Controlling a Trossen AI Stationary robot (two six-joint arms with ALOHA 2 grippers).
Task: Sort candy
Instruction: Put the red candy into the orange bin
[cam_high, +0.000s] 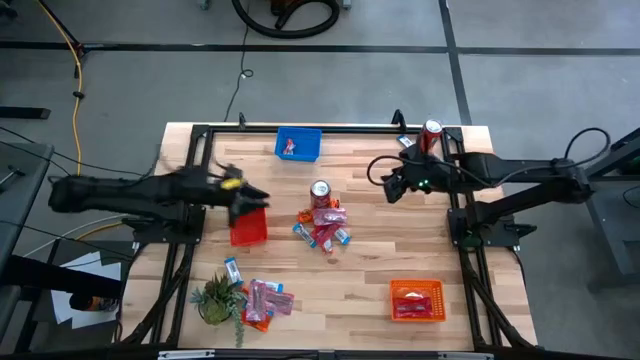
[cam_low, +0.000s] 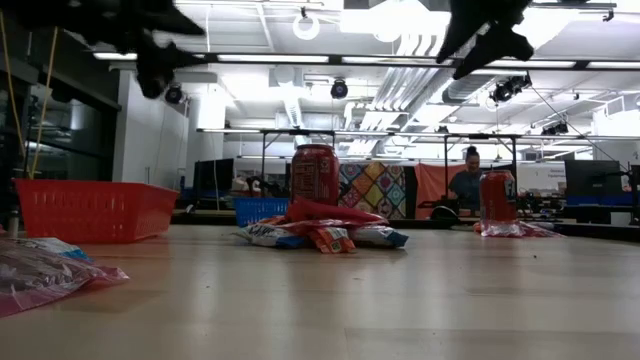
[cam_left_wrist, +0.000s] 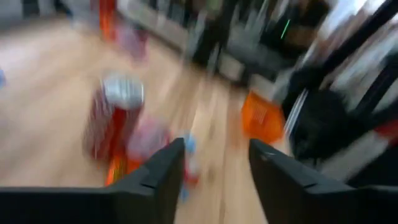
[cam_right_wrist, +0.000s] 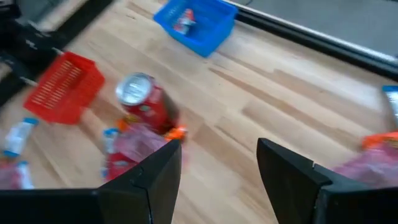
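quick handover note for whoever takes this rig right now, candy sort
Left end effector: open, empty, above the red plastic basket.
Right end effector: open, empty, hovering right of the central pile.
Candy: main pile of small wrapped packets beside the red drink can; second heap by the small green plant.
Done: some candy in the blue basket and the orange basket.
Left: both heaps, plus a third by the red can at the back right.

This is a robotics lab or workshop in an open industrial hall. A pale wooden table (cam_high: 360, 270) in a black metal frame (cam_high: 470, 260) stands on grey concrete floor (cam_high: 520, 80). Behind it run white ceiling ducts (cam_low: 400, 75), strip lights (cam_low: 260, 58), rows of workbenches and a seated person (cam_low: 468, 185).
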